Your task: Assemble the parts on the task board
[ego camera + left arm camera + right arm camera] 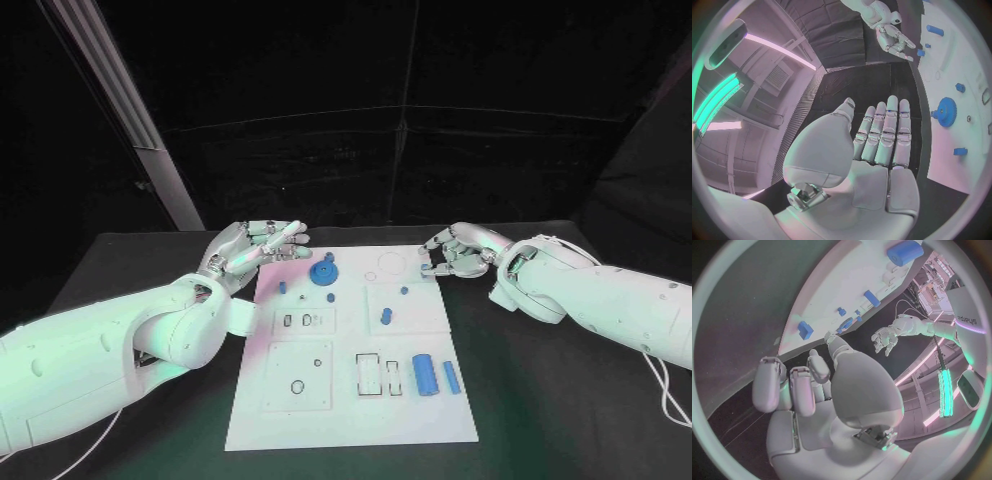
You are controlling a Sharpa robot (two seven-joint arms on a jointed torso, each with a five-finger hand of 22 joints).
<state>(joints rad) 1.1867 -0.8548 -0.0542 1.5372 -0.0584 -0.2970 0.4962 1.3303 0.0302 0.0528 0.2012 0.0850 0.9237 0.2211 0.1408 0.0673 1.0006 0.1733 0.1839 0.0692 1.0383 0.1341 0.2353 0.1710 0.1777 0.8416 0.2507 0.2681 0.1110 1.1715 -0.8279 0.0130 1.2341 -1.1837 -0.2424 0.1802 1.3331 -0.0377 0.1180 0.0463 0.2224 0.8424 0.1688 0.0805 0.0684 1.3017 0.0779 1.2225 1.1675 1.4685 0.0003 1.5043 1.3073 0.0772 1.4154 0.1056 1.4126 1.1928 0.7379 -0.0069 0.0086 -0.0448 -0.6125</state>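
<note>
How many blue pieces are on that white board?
9: a gear, three small ones beside it, one by the right hand, two mid-board, two long ones nearest. Others may be hidden.

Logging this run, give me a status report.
Both robot hands, left and right, open, empty, at task board's far corners. Blue parts untouched. Nothing obstructing.

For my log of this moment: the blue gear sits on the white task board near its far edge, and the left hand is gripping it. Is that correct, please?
Not quite. The blue gear does sit on the task board near its far edge, but the left hand is not gripping it; the left wrist view shows that hand's fingers straight and empty, apart from the gear.
</note>
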